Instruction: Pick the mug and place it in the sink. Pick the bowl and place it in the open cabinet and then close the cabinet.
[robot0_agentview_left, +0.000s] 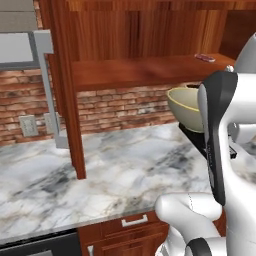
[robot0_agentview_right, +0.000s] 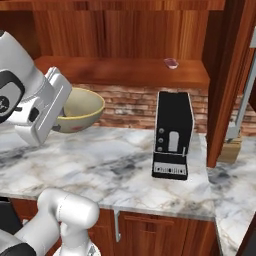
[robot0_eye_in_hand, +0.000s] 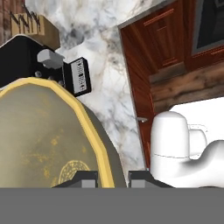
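Note:
The olive-beige bowl (robot0_agentview_left: 186, 106) with its pale yellow rim hangs tilted in the air above the marble counter (robot0_agentview_left: 120, 165), just below the shelf of the open reddish-brown cabinet (robot0_agentview_left: 140, 70). My gripper (robot0_eye_in_hand: 113, 178) is shut on the bowl's rim, one finger on each side of it. From the right base view the bowl (robot0_agentview_right: 82, 109) sits against my hand, below the left part of the cabinet (robot0_agentview_right: 125, 70) opening. The hand view looks down past the bowl (robot0_eye_in_hand: 43, 140). The mug and the sink are out of view.
A black coffee machine (robot0_agentview_right: 172, 135) stands on the counter right of the bowl. A small pink item (robot0_agentview_right: 171, 63) lies on the cabinet shelf. The cabinet's open doors (robot0_agentview_left: 62, 90) (robot0_agentview_right: 227, 75) jut out on both sides. A knife block (robot0_agentview_right: 231, 150) stands by the right door.

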